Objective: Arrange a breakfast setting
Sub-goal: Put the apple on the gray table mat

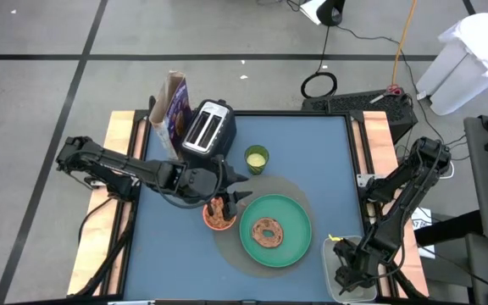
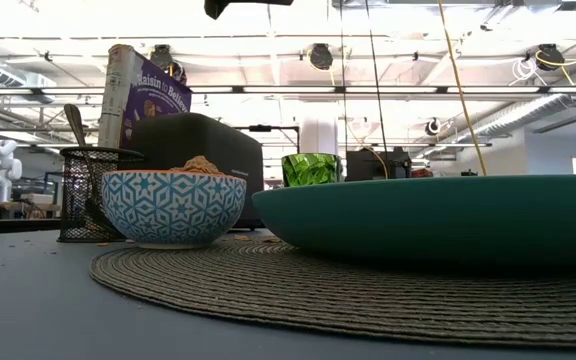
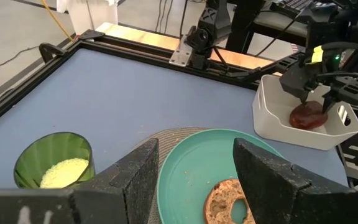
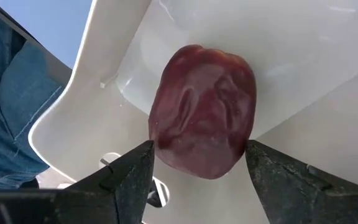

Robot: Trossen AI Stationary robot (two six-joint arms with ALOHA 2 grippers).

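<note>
- High view: I count one green plate on a round woven mat, one bagel lying on the plate, one orange bowl touching the plate's left rim, one green cup, one toaster and one cereal box at the table's far edge. The left gripper hovers between bowl and cup. The blue table is bare at its far right corner. One white tub sits at the near right corner, with the right gripper inside it.
- Low view: one spoon stands upright in a mesh holder behind the bowl; a bit of the left gripper shows at the top edge.
- Left wrist view: my left fingers stand apart, holding nothing, over the plate's edge.
- Right wrist view: my right fingers flank one dark-red fruit lying in the tub; they stand at its sides, but I cannot tell whether they touch.
</note>
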